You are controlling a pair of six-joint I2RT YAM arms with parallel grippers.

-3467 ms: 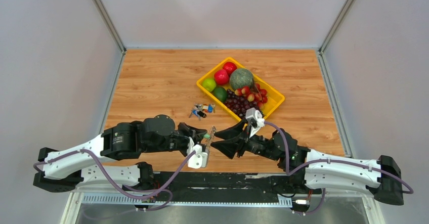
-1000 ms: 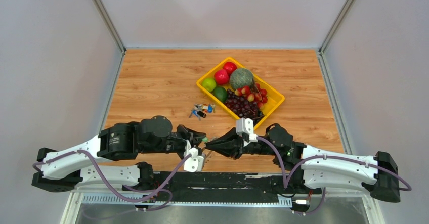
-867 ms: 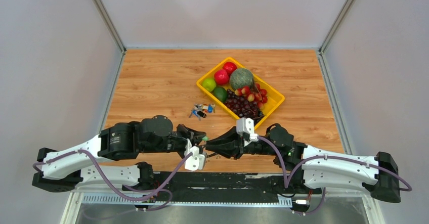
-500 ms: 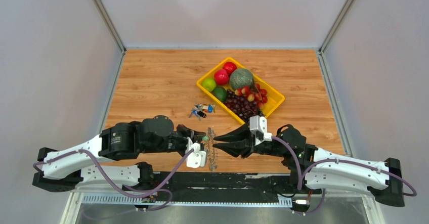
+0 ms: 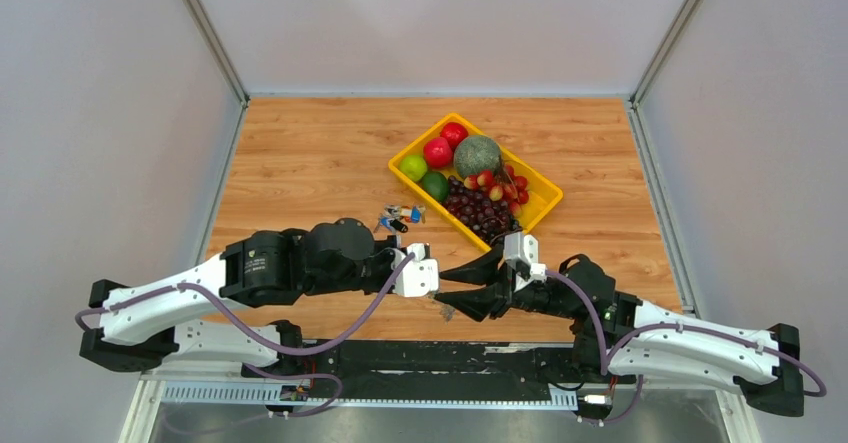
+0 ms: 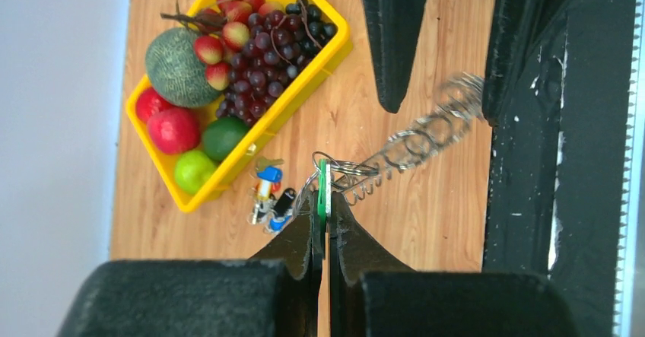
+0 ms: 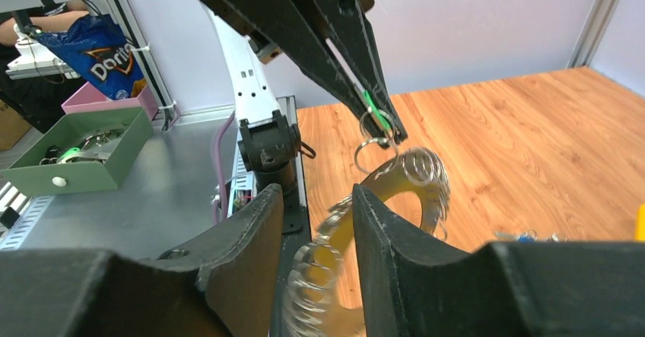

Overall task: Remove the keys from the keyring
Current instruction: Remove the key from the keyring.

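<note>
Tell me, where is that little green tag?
Left wrist view, centre: the green tag is pinched in the left gripper, keyring trailing right from it.

Tabletop (image 5: 300, 163): wood-grain look w/ satin sheen. Keyring (image 6: 414, 135): bright polished silver metal. Green tag (image 6: 325, 189): smooth plastic. Tray (image 5: 543, 201): glossy yellow plastic. Jaws: matt blk plastic. Melon (image 5: 477, 155): rough, netted skin.

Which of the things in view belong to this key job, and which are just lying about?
Part of the job:
- silver coiled keyring, hanging from its green tag
- left pincer, shut on the tag
- right pincer, open, with the keyring between its fingers

Lying about:
- small bunch of coloured keys
- yellow tray
- melon and grapes in it
</note>
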